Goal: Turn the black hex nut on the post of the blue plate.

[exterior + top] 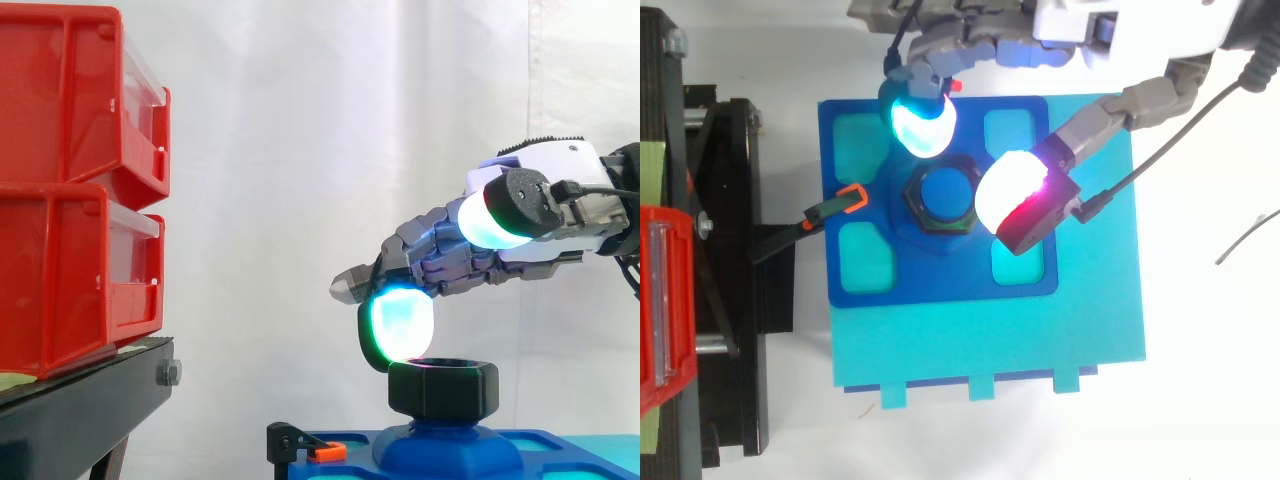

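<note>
Two stacked red bins point(80, 190) sit on a black stand point(80, 400) at the left. To the right, a blue plate point(940, 285) lies on a teal base point(990, 340). The hand point(480, 255) reaches in above it, fingers spread and holding nothing. One green-glowing pad point(400, 322) is just above the rim of the black hex nut point(443, 388), another higher up. The nut sits on the plate's centre post point(945, 192).

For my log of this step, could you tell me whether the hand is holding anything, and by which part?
Nothing is held. One fingertip sits by the top edge of the nut; the other pad of the hand is raised above it.
</note>
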`<state>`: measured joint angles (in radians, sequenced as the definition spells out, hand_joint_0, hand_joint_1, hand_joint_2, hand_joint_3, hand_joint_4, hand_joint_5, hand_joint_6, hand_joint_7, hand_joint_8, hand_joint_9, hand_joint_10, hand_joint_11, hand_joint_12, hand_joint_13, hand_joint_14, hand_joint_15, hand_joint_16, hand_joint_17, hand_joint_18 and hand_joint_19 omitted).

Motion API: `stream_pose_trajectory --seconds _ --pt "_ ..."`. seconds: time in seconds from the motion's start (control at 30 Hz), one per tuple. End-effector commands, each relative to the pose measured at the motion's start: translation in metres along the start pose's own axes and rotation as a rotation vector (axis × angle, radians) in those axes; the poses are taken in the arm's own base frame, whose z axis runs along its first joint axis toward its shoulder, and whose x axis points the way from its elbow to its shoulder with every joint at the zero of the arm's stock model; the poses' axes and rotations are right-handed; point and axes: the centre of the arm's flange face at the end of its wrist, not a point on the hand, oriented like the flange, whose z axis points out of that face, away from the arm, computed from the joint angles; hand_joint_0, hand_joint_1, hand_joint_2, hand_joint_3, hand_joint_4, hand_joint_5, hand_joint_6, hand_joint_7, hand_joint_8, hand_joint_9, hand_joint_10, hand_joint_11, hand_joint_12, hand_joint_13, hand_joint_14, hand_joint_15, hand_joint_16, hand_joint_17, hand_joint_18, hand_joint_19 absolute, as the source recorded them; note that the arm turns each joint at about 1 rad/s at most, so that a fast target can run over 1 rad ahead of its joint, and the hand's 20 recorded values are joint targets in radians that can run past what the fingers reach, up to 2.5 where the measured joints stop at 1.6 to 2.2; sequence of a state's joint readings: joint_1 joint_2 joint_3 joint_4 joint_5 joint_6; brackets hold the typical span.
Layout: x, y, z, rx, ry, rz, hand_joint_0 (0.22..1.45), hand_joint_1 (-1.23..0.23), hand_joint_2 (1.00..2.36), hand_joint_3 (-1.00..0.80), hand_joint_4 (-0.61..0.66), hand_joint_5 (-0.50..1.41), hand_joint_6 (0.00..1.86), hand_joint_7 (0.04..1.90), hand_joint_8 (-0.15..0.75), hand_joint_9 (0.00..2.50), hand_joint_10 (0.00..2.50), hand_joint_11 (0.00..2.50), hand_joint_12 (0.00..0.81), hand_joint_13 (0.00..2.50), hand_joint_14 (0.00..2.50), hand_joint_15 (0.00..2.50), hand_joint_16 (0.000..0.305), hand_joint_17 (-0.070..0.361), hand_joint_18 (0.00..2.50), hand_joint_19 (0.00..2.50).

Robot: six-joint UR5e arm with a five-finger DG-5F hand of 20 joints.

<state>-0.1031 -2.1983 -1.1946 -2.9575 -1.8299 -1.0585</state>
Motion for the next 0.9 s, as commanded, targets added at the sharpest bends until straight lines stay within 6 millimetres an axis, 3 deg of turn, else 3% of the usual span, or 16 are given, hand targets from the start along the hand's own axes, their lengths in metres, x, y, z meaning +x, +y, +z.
stream_pose_trajectory --seconds 0.0,0.23,0.87 --pt "-0.001 0.0 0.0 -0.004 0.001 0.0 0.5 -0.25 1.0 -0.5 0.3 -0.17 0.5 1.09 0.249 0.16 0.0 0.0 0.348 0.0 0.0 0.0 0.048 0.109 0.0 0.15" --pt "-0.017 0.014 0.008 -0.032 -0.021 -0.011 0.5 -0.25 1.0 -0.5 0.29 -0.17 0.5 1.09 0.249 0.15 0.0 0.0 0.35 0.0 0.0 0.0 0.049 0.11 0.0 0.15" --pt "0.01 0.057 0.033 0.032 -0.049 -0.03 0.5 -0.25 1.0 -0.5 0.29 -0.18 0.5 1.06 0.247 0.15 0.0 0.0 0.352 0.0 0.0 0.0 0.049 0.11 0.0 0.16"
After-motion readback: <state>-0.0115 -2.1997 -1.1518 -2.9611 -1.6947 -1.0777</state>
